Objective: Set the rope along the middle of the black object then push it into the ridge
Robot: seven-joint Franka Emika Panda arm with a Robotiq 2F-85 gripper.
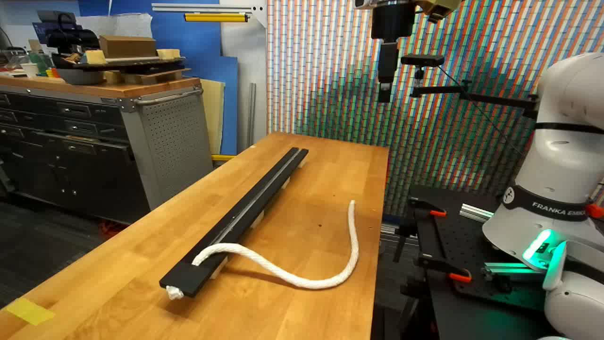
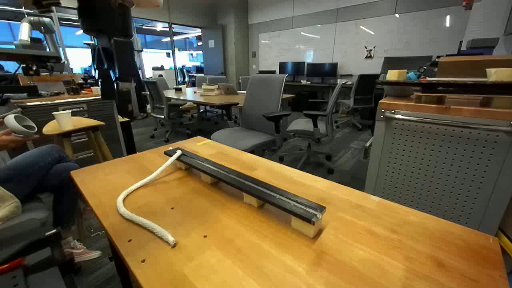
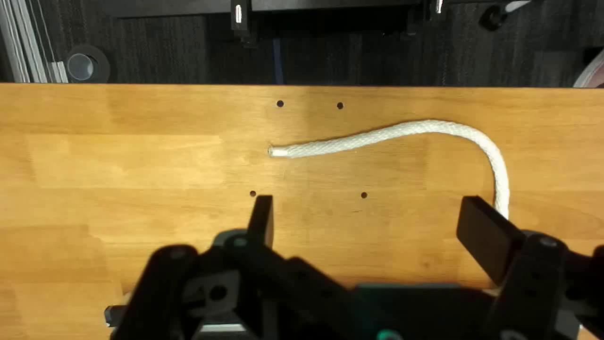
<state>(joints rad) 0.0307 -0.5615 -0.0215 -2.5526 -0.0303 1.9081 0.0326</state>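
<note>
In an exterior view, the rope (image 1: 302, 282) runs from the bar (image 1: 250, 212) to near the bench's (image 1: 302, 222) robot-side edge. In an exterior view, the groove (image 2: 256, 185) looks unfilled: laying seems yet to begin. The wrist view shows the pincer (image 3: 365, 208) wide, gripping nothing; next it should take the free end (image 3: 283, 151).

Arm (image 1: 553, 158): white, rounded. Black collar (image 1: 547, 206), white FRANKA EMIKA lettering (image 1: 557, 209), round logo (image 1: 508, 194) at its 9 o'clock. From collar: black band (image 1: 566, 126) at 12 o'clock, green light (image 1: 537, 244) at 6. Tool (image 3: 368, 210): black, slab-like fingers (image 3: 490, 238).
</note>
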